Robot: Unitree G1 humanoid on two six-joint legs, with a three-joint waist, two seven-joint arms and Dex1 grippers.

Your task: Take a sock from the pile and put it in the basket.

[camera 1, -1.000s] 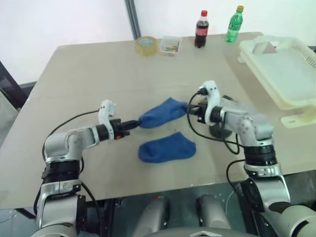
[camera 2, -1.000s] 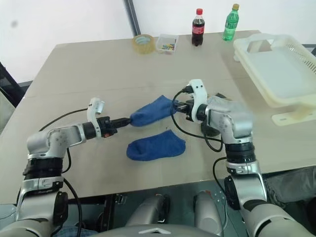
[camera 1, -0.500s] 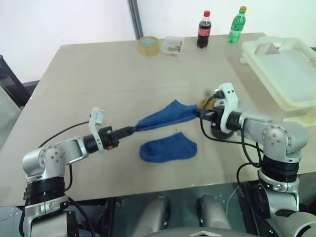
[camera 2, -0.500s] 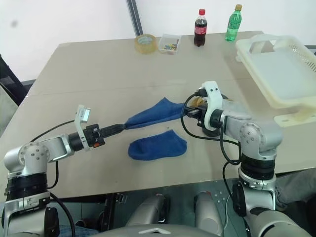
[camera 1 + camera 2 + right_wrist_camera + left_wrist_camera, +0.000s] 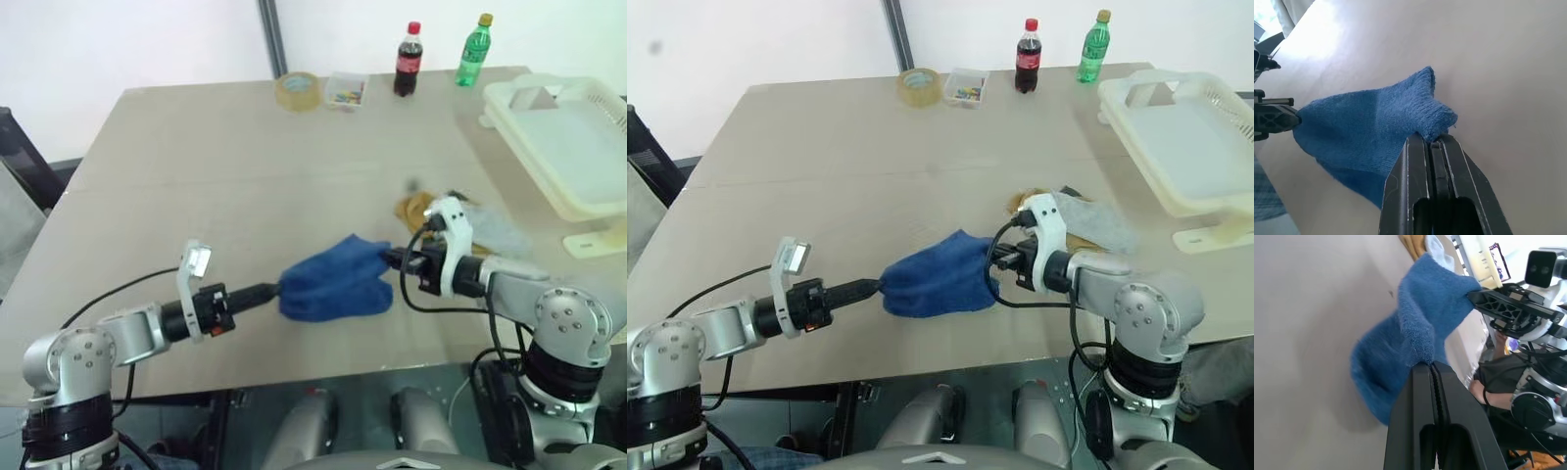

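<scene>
A royal-blue sock (image 5: 338,272) is stretched between my two grippers just above the table. My left gripper (image 5: 270,291) is shut on its left end, and my right gripper (image 5: 392,259) is shut on its right end. The wrist views show each pinch up close, the left gripper (image 5: 1432,364) and the right gripper (image 5: 1432,142). A second blue sock (image 5: 333,304) lies on the table right under the held one. The pile (image 5: 456,220), with mustard-yellow and pale grey-blue socks, lies just behind my right gripper. The cream basket (image 5: 578,157) stands at the table's right edge.
At the far edge of the table stand a cola bottle (image 5: 409,59), a green bottle (image 5: 471,49), a roll of tape (image 5: 297,90) and a small clear box (image 5: 346,90). The table's front edge runs close below both grippers.
Both grippers have drawn back toward me with the sock held between them. It now hangs over the other blue sock, and the pile behind my right gripper has come into view.
</scene>
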